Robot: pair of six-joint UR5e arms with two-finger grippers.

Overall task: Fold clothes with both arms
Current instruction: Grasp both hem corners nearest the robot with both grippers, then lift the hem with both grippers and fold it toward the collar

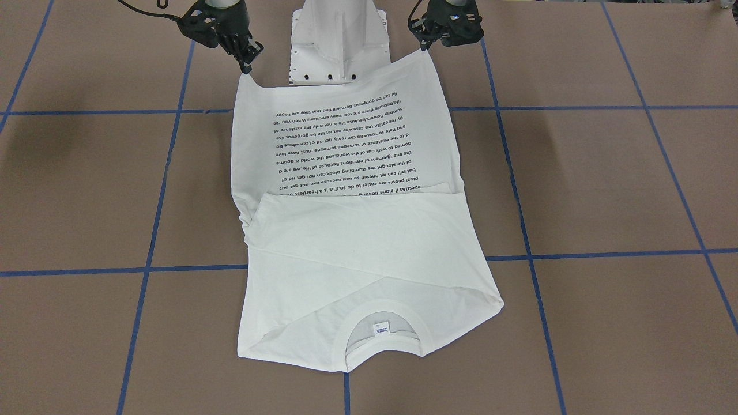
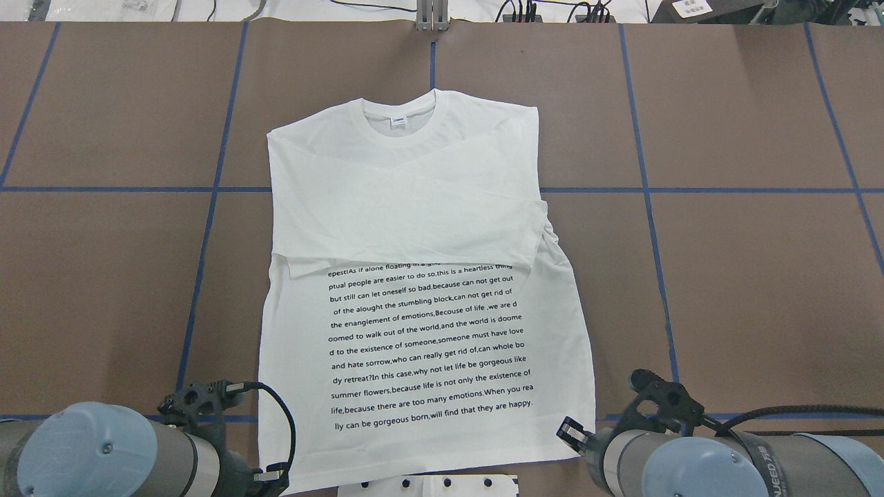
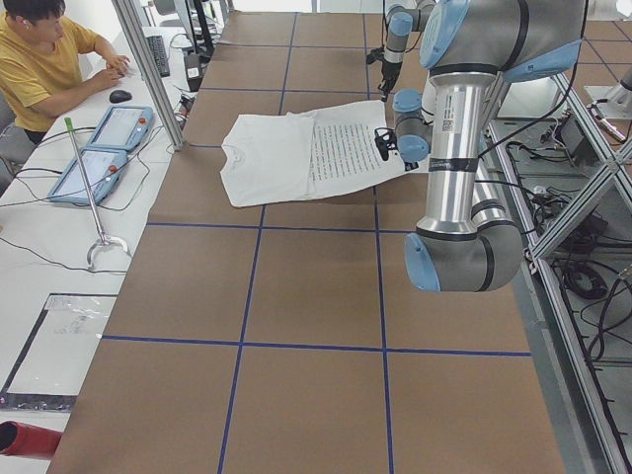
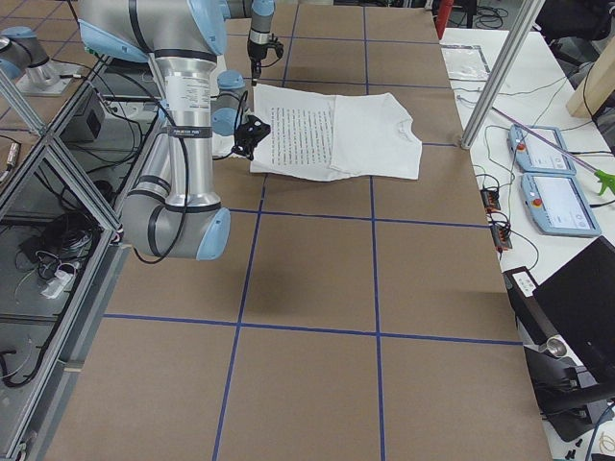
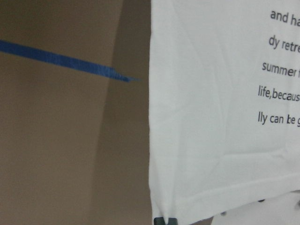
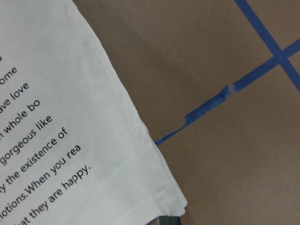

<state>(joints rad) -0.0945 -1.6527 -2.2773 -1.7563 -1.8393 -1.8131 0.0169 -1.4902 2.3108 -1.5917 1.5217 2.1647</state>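
A white long-sleeved T-shirt (image 1: 357,242) lies flat in the middle of a brown tabletop (image 1: 605,184) that is crossed by blue tape lines (image 1: 576,108). Both sleeves are folded across the chest.

In the front-facing view the neck label (image 1: 380,328) is at the bottom of the frame and the hem is at the top. The left hand (image 1: 425,51), at upper right, and the right hand (image 1: 248,68), at upper left, each pinch one hem corner. The corners are raised slightly into peaks. The overhead view turns this around, so the black text (image 2: 428,345) reads upright. There the blue-capped arms hide most of both hands at the bottom corners.

Only the wrist views show the grip up close. In each one a dark fingertip (image 5: 161,220) (image 6: 168,219) pokes out from under a hem corner at the bottom edge, closed on the cloth.

The left side view alone shows a person (image 3: 49,59) seated at a side desk, at the upper left of the frame.

The hem edge reaches the white pedestal base (image 1: 340,40) at top centre. Wide brown tabletop spreads out on both sides of the shirt and beyond the collar.
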